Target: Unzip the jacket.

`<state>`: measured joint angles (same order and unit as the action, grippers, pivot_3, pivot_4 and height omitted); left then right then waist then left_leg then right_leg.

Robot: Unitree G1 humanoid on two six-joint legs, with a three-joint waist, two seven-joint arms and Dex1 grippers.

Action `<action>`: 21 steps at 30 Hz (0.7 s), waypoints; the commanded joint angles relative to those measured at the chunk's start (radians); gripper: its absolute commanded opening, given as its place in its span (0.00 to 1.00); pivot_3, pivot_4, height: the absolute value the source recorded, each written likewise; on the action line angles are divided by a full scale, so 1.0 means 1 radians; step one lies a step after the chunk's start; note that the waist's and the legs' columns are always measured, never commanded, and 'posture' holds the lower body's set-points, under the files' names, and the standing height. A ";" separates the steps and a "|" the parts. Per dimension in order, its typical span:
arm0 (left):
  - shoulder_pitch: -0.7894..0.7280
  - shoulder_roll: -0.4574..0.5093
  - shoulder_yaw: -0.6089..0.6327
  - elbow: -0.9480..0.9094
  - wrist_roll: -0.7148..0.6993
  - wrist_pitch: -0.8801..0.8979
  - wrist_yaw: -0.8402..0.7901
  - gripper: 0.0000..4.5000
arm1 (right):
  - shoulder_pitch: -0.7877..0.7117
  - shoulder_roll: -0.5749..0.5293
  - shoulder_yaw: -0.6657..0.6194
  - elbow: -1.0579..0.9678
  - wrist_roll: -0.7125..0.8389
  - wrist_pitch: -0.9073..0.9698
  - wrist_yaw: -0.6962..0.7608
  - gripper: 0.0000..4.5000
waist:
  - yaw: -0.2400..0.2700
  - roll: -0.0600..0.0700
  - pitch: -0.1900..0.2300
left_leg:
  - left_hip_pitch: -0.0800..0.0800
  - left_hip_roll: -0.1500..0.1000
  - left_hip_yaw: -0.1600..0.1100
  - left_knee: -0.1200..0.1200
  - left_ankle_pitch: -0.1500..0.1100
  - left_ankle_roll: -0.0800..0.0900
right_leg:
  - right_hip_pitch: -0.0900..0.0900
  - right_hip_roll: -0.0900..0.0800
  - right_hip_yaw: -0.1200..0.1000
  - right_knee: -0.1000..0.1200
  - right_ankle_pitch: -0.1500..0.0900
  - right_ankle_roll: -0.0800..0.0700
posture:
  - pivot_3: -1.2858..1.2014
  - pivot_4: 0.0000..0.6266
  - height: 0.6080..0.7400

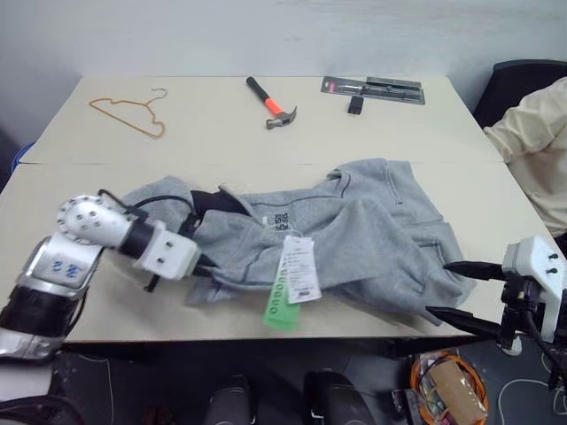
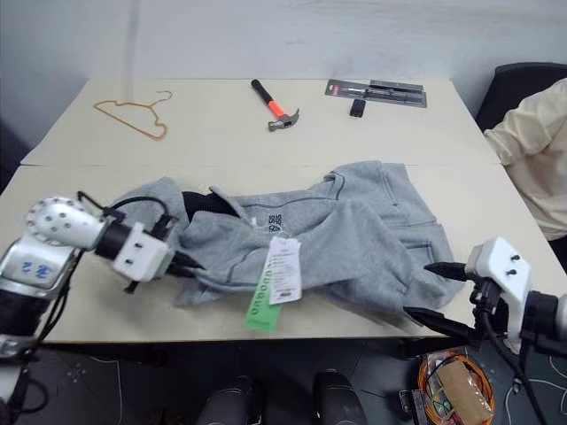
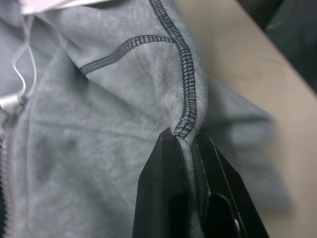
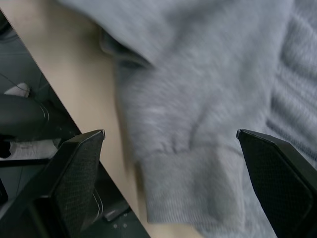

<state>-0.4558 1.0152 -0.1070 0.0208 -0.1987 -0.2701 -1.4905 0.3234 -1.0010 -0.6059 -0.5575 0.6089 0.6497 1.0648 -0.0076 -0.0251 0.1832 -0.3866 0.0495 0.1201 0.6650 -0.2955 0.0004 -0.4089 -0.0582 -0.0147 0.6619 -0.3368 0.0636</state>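
With the left gripper (image 3: 190, 141) pinching a seam of the jacket (image 1: 354, 230) and the right gripper (image 4: 171, 144) spread wide over the cuff between its fingers, hold the fabric taut before seeking the zipper pull.

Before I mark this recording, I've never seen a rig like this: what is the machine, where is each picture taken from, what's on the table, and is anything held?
It is a two-armed humanoid robot. Two pictures come from its head, looking down over the table; the other two come from a camera on each wrist. On the table lies a grey jacket with hang tags, and behind it a wire hanger, a hammer and a packaged tool. The left end effector is shut on a seamed edge of the jacket. The right end effector is open, with the jacket's ribbed cuff between its fingers, not gripped. A person's cream sleeve shows at the right.
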 commanded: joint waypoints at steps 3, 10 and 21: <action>0.206 0.142 0.118 0.045 0.006 -0.190 -0.041 0.00 | 0.048 0.004 0.005 0.040 -0.079 -0.084 0.028 1.00 | -0.005 0.000 0.000 | 0.000 0.000 0.000 -0.001 0.000 0.000 | 0.000 0.000 0.000 0.000 0.000 0.000 | 0.52 0.24 1.00; 0.290 0.155 0.118 0.223 0.071 -0.334 0.057 0.00 | 0.089 -0.017 0.074 0.122 -0.252 -0.269 0.048 1.00 | -0.020 0.000 0.000 | 0.002 0.000 0.000 -0.003 -0.003 0.005 | 0.000 -0.001 -0.002 -0.001 -0.001 -0.002 | 0.52 0.24 1.00; 0.222 0.093 0.092 0.135 0.044 -0.206 0.098 0.00 | 0.114 0.004 0.225 0.051 -0.399 -0.532 0.109 1.00 | -0.010 -0.001 -0.001 | 0.001 -0.001 0.000 -0.001 -0.003 0.004 | 0.001 -0.001 -0.002 0.000 0.000 0.000 | 0.52 0.24 1.00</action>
<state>-0.2255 1.1112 -0.0205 0.1895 -0.1341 -0.4864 -1.4071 0.4530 -1.0138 -0.4162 -0.4753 0.2275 0.1412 1.1993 -0.0176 -0.0259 0.1826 -0.3855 0.0488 0.1202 0.6637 -0.2982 0.0044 -0.4082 -0.0595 -0.0171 0.6619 -0.3371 0.0634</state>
